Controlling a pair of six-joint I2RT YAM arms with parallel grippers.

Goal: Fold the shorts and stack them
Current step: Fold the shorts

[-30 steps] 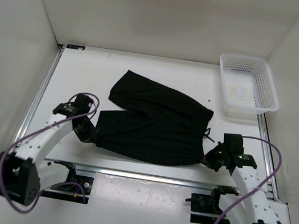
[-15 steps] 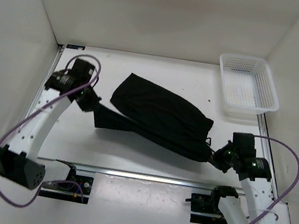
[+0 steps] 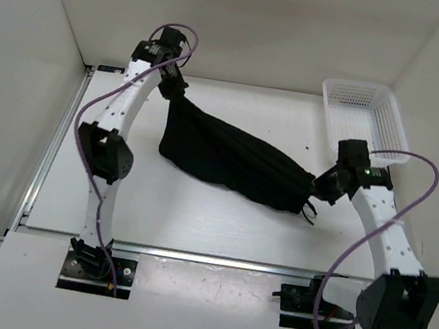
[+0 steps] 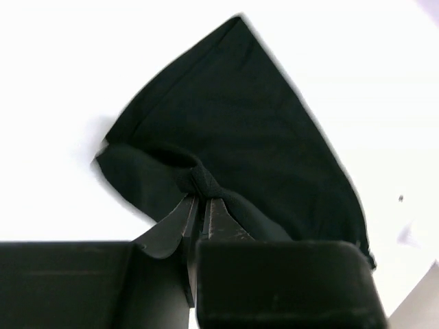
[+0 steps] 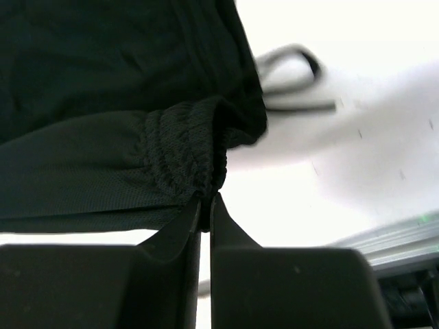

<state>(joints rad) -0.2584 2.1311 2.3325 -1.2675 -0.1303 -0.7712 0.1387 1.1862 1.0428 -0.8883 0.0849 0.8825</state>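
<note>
The held edge of the black shorts [image 3: 229, 156] hangs stretched between both grippers above the white table, sagging in the middle. My left gripper [image 3: 173, 90] is shut on one corner of the shorts [image 4: 206, 137] at the far left, high near the back wall. My right gripper [image 3: 321, 186] is shut on the gathered waistband of the shorts [image 5: 185, 151] at the right. The thin black drawstring [image 3: 309, 212] dangles below the right end; it also shows blurred in the right wrist view [image 5: 295, 82].
A white mesh basket [image 3: 365, 127] stands at the back right, just beyond my right arm. Grey walls close in the table on the left, back and right. A metal rail [image 3: 213, 259] runs along the near edge.
Both grippers have lifted the near edge of the shorts off the table and carried it toward the back. The left arm rose far up to the back left; the right moved back toward the basket.
</note>
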